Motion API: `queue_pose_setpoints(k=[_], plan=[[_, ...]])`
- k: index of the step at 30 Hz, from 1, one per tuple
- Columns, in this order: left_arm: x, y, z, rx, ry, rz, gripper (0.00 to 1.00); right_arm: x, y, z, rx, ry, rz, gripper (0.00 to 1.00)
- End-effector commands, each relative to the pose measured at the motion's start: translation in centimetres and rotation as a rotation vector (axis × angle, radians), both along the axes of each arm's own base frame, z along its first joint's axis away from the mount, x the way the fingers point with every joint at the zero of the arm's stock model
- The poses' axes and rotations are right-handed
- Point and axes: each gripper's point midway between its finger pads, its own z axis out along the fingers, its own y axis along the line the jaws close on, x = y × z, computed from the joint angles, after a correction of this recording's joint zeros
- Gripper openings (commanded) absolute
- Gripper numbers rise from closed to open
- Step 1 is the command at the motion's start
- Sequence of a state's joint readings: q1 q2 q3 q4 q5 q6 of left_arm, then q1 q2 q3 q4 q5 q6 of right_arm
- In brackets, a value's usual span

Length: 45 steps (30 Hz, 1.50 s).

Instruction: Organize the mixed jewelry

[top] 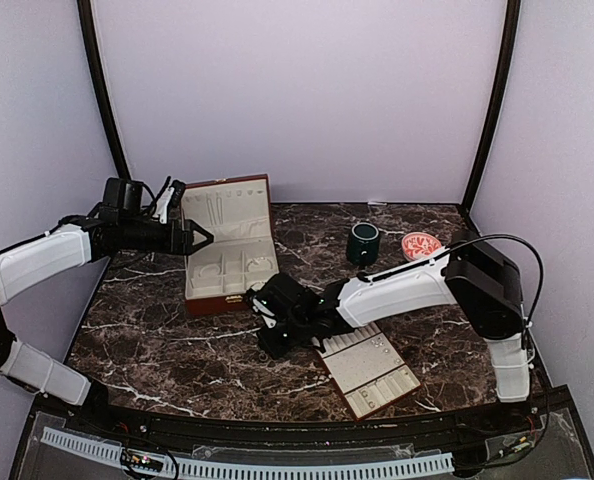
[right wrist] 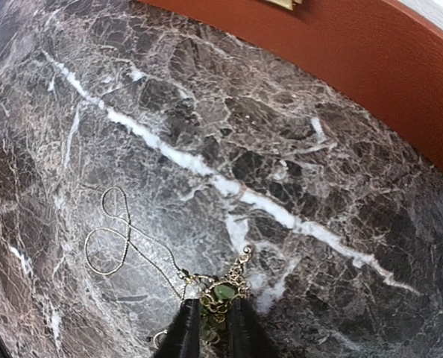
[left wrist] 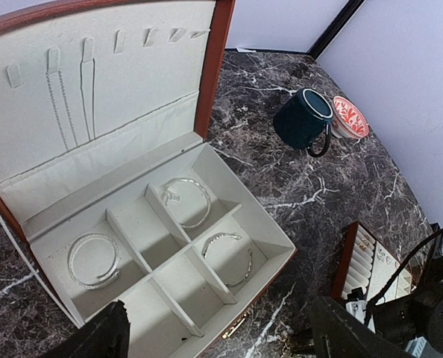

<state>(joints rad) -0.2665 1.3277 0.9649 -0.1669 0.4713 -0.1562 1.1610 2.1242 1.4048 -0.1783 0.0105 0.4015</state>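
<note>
In the right wrist view a gold filigree pendant with a green stone [right wrist: 223,289] lies on the dark marble. Its fine gold chain [right wrist: 113,239] loops off to the left. My right gripper [right wrist: 212,309] has its two dark fingers pressed on either side of the pendant, just in front of the wooden box [top: 227,250]. My left gripper [left wrist: 221,328] hangs open above that box with nothing between its fingers. Three silvery bangles [left wrist: 93,261] [left wrist: 186,200] [left wrist: 229,257] lie in separate cream compartments. Thin chains [left wrist: 61,112] hang in the lid.
A dark green mug [top: 363,243] and a red patterned bowl [top: 421,246] stand at the back right. A flat cream-padded tray [top: 369,368] with slots lies under the right arm. The box's red-brown front wall [right wrist: 356,67] is close beyond the right gripper.
</note>
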Motion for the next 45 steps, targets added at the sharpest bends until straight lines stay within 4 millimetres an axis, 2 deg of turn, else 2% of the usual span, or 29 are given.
queue_pose_setpoints(k=[1,4,10,12,21,24,29,31,34,35,39,41,45], plan=[[-0.4,0.0,-0.6,0.007,0.006,-0.020,0.86,0.0,0.6,0.7,0.026,-0.019,0.007,0.09],[-0.7,-0.4,-0.1,-0.016,-0.018,-0.048,0.86,0.6,0.2,2.4,0.046,-0.056,-0.021,0.00],[-2.0,-2.2,1.3,-0.110,-0.090,-0.145,0.85,1.9,-0.7,7.9,0.201,-0.088,-0.078,0.00],[-2.6,-3.0,1.3,-0.116,-0.098,-0.183,0.85,2.2,-1.2,9.0,0.240,-0.085,-0.092,0.00],[-7.1,-9.7,-0.2,-0.144,-0.119,-0.457,0.83,2.7,-2.7,13.6,0.391,-0.092,-0.098,0.00],[-8.8,-11.6,-0.4,-0.186,-0.107,-0.552,0.81,2.4,-3.5,14.1,0.430,-0.083,-0.094,0.00],[-10.9,-13.0,-0.9,-0.229,-0.114,-0.626,0.71,2.4,-4.2,16.1,0.507,-0.079,-0.095,0.00],[-11.5,-13.6,-1.4,-0.220,-0.114,-0.656,0.64,2.3,-4.5,16.7,0.533,-0.075,-0.090,0.00],[-12.0,-14.1,-2.2,-0.204,-0.093,-0.675,0.46,2.0,-4.6,17.5,0.566,-0.074,-0.070,0.00],[-11.9,-14.2,-2.3,-0.204,-0.089,-0.681,0.44,1.9,-4.7,17.8,0.578,-0.073,-0.065,0.00],[-11.8,-14.4,-2.8,-0.204,-0.073,-0.682,0.45,1.7,-4.8,18.2,0.604,-0.066,-0.051,0.00],[-12.9,-15.2,-2.9,-0.205,-0.066,-0.716,0.45,1.6,-4.7,18.4,0.613,-0.062,-0.046,0.00],[-13.2,-15.6,-2.7,-0.212,-0.067,-0.731,0.44,1.3,-4.4,18.8,0.637,-0.054,-0.024,0.00]])
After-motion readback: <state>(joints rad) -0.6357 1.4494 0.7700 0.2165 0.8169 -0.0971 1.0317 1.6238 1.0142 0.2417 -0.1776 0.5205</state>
